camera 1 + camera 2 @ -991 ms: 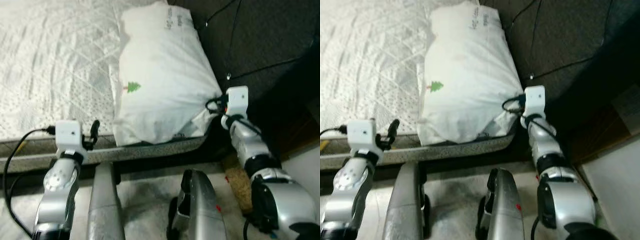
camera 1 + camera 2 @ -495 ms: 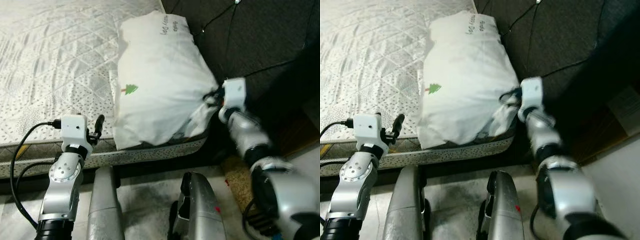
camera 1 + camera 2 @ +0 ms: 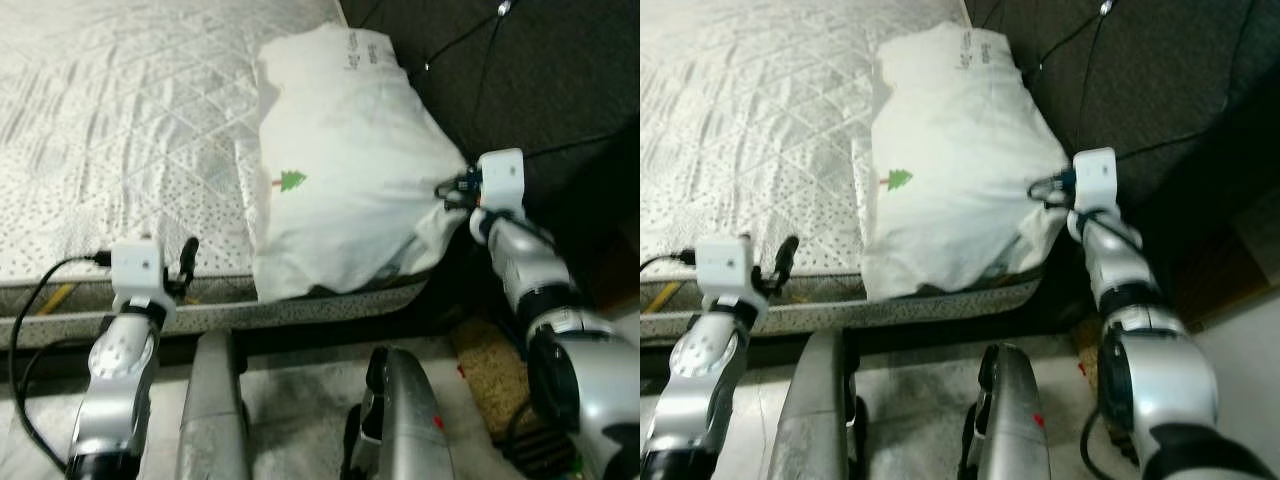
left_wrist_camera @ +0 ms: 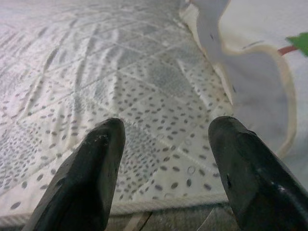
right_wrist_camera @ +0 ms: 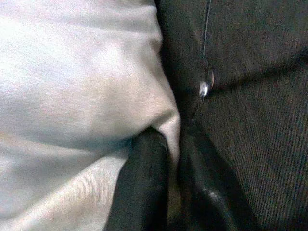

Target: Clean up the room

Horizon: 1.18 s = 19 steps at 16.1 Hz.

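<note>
A white pillow [image 3: 340, 170] with a small green tree print lies on the right end of the quilted mattress [image 3: 120, 130], against the dark headboard [image 3: 540, 70]. My right gripper [image 3: 452, 192] is at the pillow's near right corner. In the right wrist view its fingers [image 5: 144, 163] are shut on a pinch of the pillow's fabric [image 5: 72, 86]. My left gripper [image 3: 185, 262] hovers at the mattress's front edge, left of the pillow. It is open, with nothing between its fingertips [image 4: 103, 144].
The grey bed frame rail [image 3: 330, 310] runs below the mattress edge. My two silver legs [image 3: 215, 420] stand on the pale floor before the bed. A brown mat [image 3: 485, 360] lies on the floor at right. Seams with shiny buttons run across the headboard.
The camera has shifted. My right gripper has kept hold of the pillow corner and raised it a little toward the headboard. My left gripper stays open by the mattress edge.
</note>
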Tool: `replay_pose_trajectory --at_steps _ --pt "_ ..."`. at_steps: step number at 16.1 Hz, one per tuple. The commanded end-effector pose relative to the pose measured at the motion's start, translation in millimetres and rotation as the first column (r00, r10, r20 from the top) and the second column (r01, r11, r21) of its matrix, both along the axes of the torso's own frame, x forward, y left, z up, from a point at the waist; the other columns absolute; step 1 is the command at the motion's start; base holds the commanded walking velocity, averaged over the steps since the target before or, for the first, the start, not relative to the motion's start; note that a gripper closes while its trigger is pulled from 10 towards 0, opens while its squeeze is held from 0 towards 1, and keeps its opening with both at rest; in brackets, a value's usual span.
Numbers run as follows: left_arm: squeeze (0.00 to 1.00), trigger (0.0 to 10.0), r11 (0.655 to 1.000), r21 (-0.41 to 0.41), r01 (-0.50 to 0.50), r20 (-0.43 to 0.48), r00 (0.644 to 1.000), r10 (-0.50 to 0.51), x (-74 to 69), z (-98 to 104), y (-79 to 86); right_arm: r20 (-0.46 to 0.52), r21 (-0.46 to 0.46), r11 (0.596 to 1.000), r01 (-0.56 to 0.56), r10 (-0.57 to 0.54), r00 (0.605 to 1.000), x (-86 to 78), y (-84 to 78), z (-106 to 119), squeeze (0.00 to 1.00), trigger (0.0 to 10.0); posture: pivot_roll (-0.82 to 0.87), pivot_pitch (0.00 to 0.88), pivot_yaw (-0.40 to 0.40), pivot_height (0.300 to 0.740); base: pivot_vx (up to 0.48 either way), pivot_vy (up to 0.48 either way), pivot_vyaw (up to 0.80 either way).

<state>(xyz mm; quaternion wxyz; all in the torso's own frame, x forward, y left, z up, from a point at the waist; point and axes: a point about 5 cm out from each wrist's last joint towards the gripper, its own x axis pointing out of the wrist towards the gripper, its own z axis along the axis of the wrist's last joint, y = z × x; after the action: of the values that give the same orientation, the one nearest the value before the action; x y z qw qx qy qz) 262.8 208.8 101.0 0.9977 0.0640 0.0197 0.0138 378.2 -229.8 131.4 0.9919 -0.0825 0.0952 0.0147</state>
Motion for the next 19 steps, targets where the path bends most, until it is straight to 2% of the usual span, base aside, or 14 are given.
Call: replay_pose_trajectory --at_steps 1,3,4,5,7,8,9,10,11,12,13,14,17,19 --pt "0.0 10.0 1.0 0.002 0.025 -0.007 1.0 -0.025 -3.2 -1.9 -2.0 0.043 0.026 0.999 -0.023 0.022 0.999 -3.3 -0.8 0.1 1.0 10.0 0.14 0.075 -0.125 0.567 0.0 0.0 0.0" --pt "0.0 10.0 1.0 -0.003 -0.014 -0.044 0.999 0.014 -5.9 -16.8 7.7 0.017 0.028 0.997 -0.072 0.072 0.997 -17.9 9.3 -26.4 1.0 10.0 0.1 0.027 -0.154 0.567 0.0 0.0 0.0" --pt "0.0 10.0 1.0 -0.007 -0.02 -0.046 0.999 0.02 -2.7 -20.2 7.3 0.033 -0.033 0.992 -0.121 0.122 0.992 -23.4 13.2 -31.6 1.0 10.0 0.09 0.015 -0.162 0.567 0.0 0.0 0.0" --pt "0.0 10.0 0.999 -0.025 -0.031 -0.036 0.999 0.03 4.3 -18.0 5.2 0.065 -0.021 0.989 -0.147 0.148 0.987 -24.7 17.9 -29.4 1.0 10.0 0.08 0.003 -0.165 0.567 0.0 0.0 0.0" --pt "0.0 10.0 0.999 -0.028 0.014 0.028 1.0 -0.013 22.4 6.2 -6.8 0.167 -0.002 0.986 -0.166 0.164 0.972 -15.5 21.7 -2.1 1.0 10.0 0.07 0.001 -0.154 0.567 0.0 0.0 0.0" --pt "0.0 10.0 0.999 -0.034 0.029 0.052 0.998 -0.027 30.0 8.0 -6.8 0.198 0.038 0.987 -0.158 0.148 0.969 -15.9 32.2 -5.9 1.0 10.0 0.06 0.032 -0.133 0.567 0.0 0.0 0.0" --pt "0.0 10.0 0.999 -0.035 0.012 0.036 0.999 -0.011 31.7 4.6 -5.2 0.181 0.043 0.989 -0.14 0.13 0.975 -16.9 35.1 -11.1 1.0 10.0 0.06 0.035 -0.121 0.567 0.0 0.0 0.0" --pt "0.0 10.0 0.999 -0.053 0.009 0.03 1.0 -0.007 34.5 3.8 -6.1 0.179 0.102 0.987 -0.123 0.103 0.978 -19.2 45.2 -15.7 1.0 10.0 0.05 0.025 -0.094 0.567 0.0 0.0 0.0" --pt "0.0 10.0 0.997 -0.012 0.082 0.043 0.996 -0.081 32.6 6.8 -15.4 0.236 0.085 0.977 -0.196 0.171 0.956 -28.8 59.4 -12.5 1.0 10.0 0.05 0.022 -0.087 0.567 0.0 0.0 0.0" --pt "0.0 10.0 0.994 0.011 0.109 0.039 0.993 -0.11 32.3 4.3 -19.0 0.223 0.126 0.971 -0.201 0.17 0.96 -38.3 65.0 -21.6 1.0 10.0 0.05 0.03 -0.07 0.567 0.0 0.0 0.0" --pt "0.0 10.0 0.994 0.004 0.107 0.039 0.993 -0.107 35.4 4.0 -21.0 0.17 0.198 0.966 -0.165 0.132 0.977 -45.9 67.1 -35.2 1.0 10.0 0.06 0.017 -0.071 0.567 0.0 0.0 0.0" --pt "0.0 10.0 0.994 0.001 0.113 0.049 0.992 -0.113 37.3 6.8 -22.7 0.172 0.204 0.96 -0.192 0.158 0.972 -51.1 74.5 -38.1 1.0 10.0 0.06 0.005 -0.067 0.567 0.0 0.0 0.0" --pt "0.0 10.0 0.995 -0.032 0.094 0.042 0.995 -0.092 36.7 0.8 -23.2 0.251 0.266 0.93 -0.254 0.187 0.95 -57.2 86.5 -24.7 1.0 10.0 0.04 0.0 -0.045 0.567 0.0 0.0 0.0" --pt "0.0 10.0 0.995 -0.039 0.096 0.019 0.995 -0.095 32.2 -6.8 -24.3 0.237 0.314 0.924 -0.22 0.148 0.96 -60.7 85.3 -25.7 1.0 10.0 0.04 0.0 -0.03 0.582 0.0 0.0 0.0"
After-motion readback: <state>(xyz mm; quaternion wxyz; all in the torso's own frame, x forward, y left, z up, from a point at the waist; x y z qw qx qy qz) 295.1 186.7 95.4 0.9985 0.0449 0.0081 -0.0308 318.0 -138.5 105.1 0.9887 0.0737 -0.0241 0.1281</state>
